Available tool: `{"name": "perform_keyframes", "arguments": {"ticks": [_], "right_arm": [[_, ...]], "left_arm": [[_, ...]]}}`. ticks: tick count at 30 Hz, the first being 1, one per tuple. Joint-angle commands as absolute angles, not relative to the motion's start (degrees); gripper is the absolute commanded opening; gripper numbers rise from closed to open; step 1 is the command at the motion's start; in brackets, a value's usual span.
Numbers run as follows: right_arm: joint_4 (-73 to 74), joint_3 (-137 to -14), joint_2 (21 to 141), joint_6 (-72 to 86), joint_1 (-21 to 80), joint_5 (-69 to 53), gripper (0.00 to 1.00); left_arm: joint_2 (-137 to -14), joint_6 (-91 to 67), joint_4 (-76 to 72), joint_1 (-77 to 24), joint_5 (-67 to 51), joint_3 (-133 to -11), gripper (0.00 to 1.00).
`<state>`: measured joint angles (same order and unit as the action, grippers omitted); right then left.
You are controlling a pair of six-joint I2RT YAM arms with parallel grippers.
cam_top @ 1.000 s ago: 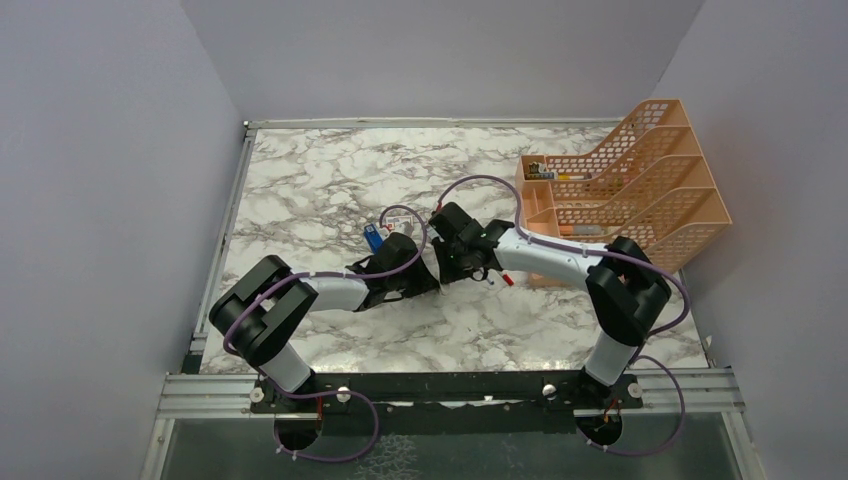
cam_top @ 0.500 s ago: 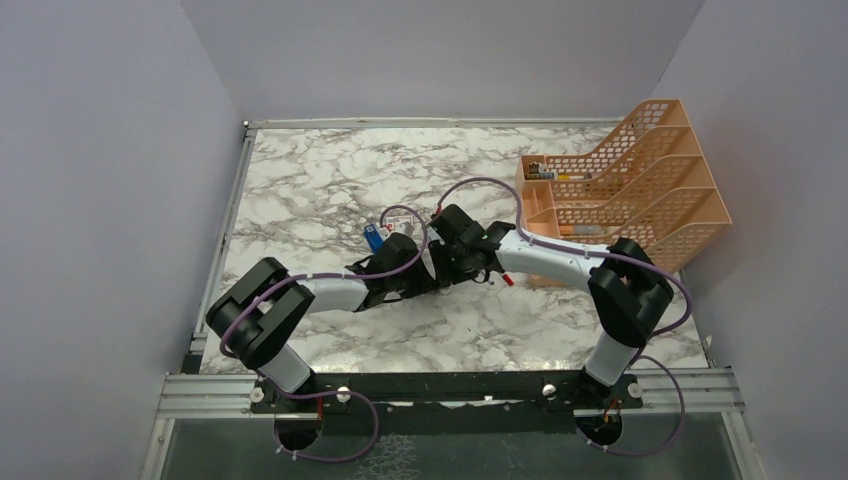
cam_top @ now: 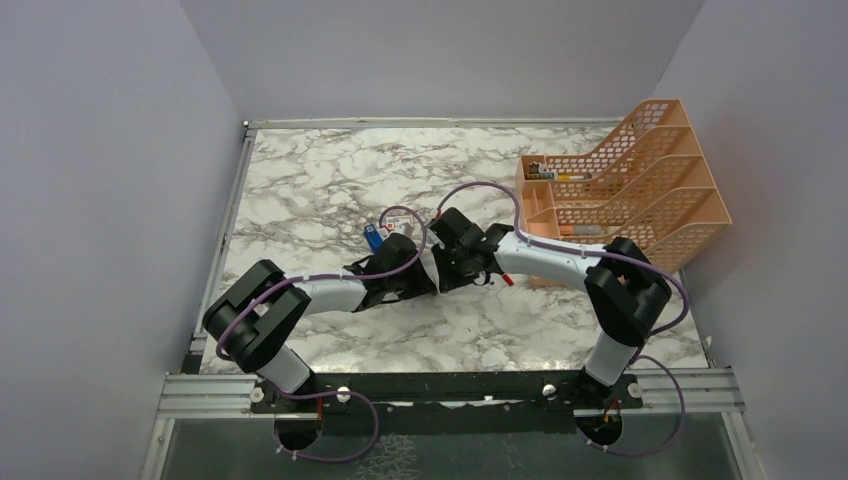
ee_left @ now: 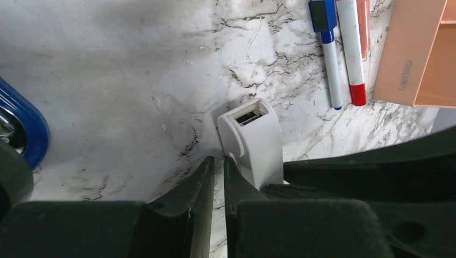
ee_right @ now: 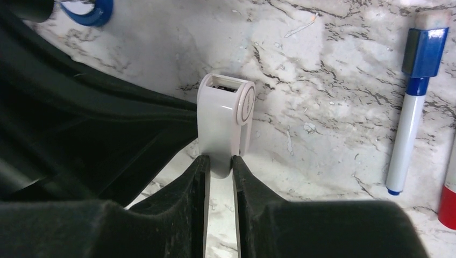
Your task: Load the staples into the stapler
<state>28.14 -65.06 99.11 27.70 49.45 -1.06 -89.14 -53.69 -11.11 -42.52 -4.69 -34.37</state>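
Note:
A blue object (cam_top: pixel 373 238) lies on the marble table left of both wrists; its blue edge shows in the left wrist view (ee_left: pixel 24 126) and in the right wrist view (ee_right: pixel 91 12). A small red-and-white patch beside it (cam_top: pixel 392 228) may be the staples box; it is too small to tell. My right gripper (ee_right: pixel 220 159) is shut on the lower end of the small white stapler. My left gripper (ee_left: pixel 218 161) is shut and empty, its right finger against that stapler (ee_left: pixel 255 140). The two grippers meet at the table's middle (cam_top: pixel 437 272).
A blue-capped pen (ee_left: pixel 329 54) and a red-capped pen (ee_left: pixel 352 54) lie side by side to the right of the stapler. An orange tiered file tray (cam_top: pixel 620 190) stands at the right; its wall shows in the left wrist view (ee_left: pixel 414 54).
Both arms have shifted only slightly. The grippers stay together at the table's middle, and the right one keeps hold of the white stapler.

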Motion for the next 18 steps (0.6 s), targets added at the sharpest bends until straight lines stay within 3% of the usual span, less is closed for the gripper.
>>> {"name": "perform_keyframes", "arguments": {"ticks": [1, 9, 18], "right_arm": [[33.2, -64.1, 104.45, 28.22, 49.8, -1.49, 0.25], [32.66, -66.99, 102.15, 29.06, 49.36, 0.65, 0.28], [32.07, -70.19, 93.93, 31.28, 49.26, 9.38, 0.48]], "left_arm": [[-87.73, -52.51, -9.13, -42.9, -3.29, -34.37, 0.13], [-85.61, -51.94, -7.09, -42.9, -2.06, -34.73, 0.14], [-80.69, -49.78, -1.57, -42.9, 0.99, -36.79, 0.18]]}}
